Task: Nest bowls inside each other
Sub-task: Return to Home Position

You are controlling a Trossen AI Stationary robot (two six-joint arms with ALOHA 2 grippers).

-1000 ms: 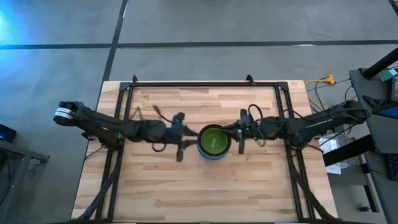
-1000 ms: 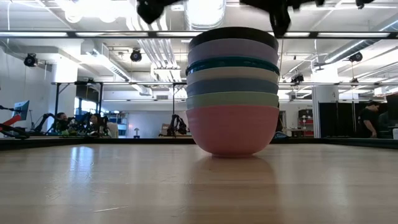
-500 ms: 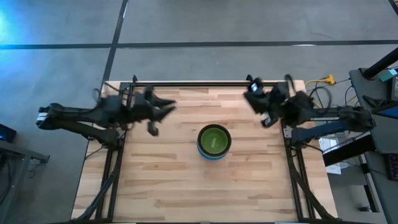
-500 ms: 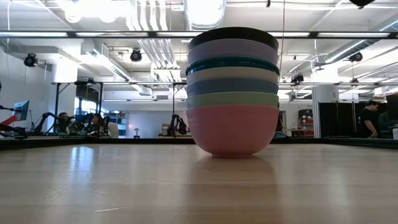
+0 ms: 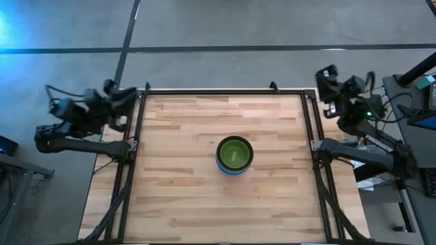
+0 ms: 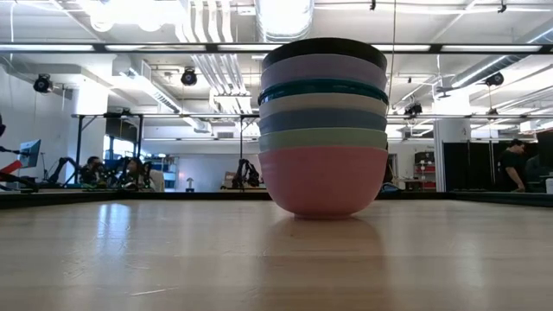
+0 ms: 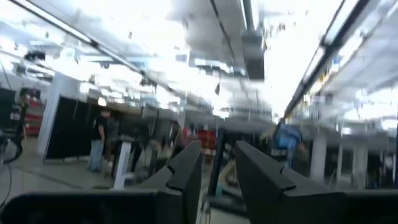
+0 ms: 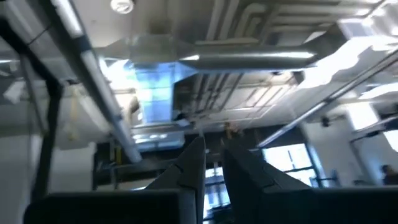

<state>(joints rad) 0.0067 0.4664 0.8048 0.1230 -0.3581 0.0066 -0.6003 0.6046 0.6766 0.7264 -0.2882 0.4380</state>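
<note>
The bowls stand as one nested stack (image 5: 234,155) at the table's middle, with the lime green bowl (image 5: 234,152) innermost on top. In the low view the pink bowl (image 6: 324,177) rests by its base on the wood, and mint, blue, white, teal, lavender and black (image 6: 324,47) rims rise above it. My left gripper (image 5: 122,91) is folded back at the table's far left corner, and my right gripper (image 5: 328,73) at the far right corner. Both are far from the stack. In the wrist views each pair of fingers, left (image 7: 217,163) and right (image 8: 213,149), stands nearly together, holding nothing.
A black metal frame (image 5: 218,91) runs along the table's far edge and down both sides. Bare wood (image 5: 204,204) surrounds the stack. Cables and equipment (image 5: 409,102) sit off the right side. People and other rigs (image 6: 112,171) show far beyond the table.
Both arms have drawn back from the bowl stack and up, the left toward the far left corner, the right toward the far right corner. They left the low view. The stack has stayed where it was.
</note>
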